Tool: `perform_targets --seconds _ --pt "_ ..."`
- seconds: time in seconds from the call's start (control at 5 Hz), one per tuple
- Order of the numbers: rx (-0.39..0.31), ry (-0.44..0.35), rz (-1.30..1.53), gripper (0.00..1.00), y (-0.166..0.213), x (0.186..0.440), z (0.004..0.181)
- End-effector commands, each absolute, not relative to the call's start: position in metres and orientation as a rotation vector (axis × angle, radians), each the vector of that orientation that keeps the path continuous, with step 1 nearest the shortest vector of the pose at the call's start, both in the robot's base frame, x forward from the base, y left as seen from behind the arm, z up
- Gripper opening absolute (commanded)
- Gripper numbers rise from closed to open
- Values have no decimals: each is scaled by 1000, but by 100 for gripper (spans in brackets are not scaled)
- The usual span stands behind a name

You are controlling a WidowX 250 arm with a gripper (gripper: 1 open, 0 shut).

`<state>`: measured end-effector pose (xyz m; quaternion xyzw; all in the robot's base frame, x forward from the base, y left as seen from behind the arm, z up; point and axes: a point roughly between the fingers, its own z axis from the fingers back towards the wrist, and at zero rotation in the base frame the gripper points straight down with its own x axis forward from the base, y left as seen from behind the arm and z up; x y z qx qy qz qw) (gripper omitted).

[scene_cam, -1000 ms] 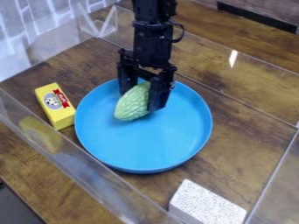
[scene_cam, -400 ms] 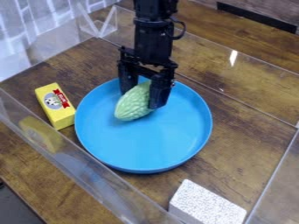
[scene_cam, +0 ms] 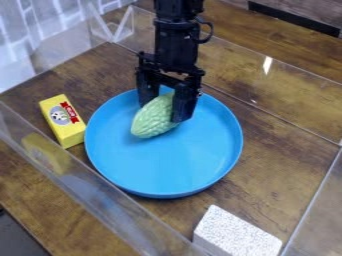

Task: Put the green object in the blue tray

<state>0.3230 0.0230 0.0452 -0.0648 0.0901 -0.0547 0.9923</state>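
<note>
The green object (scene_cam: 152,118), a pale bumpy gourd shape, lies inside the blue tray (scene_cam: 201,160), toward its back left rim. My gripper (scene_cam: 163,100) hangs straight over it, pointing down, its black fingers (scene_cam: 142,92) spread apart on either side of the gourd's upper end. The jaws stand open and do not press on the gourd. The gourd rests on the tray floor.
A yellow rectangular box (scene_cam: 60,120) lies on the wooden table left of the tray. A white speckled block (scene_cam: 238,236) sits at the front right. Clear plastic walls (scene_cam: 54,165) run along the table's left and front edges.
</note>
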Motion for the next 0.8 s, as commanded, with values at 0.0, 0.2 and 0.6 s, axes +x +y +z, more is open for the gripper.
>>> perform_targets --seconds 0.0,0.2,0.6 --pt "-125 118 -91 100 29 332 62" --pt "-125 118 -87 100 29 331 61" --pt "-127 119 -78 100 29 330 60"
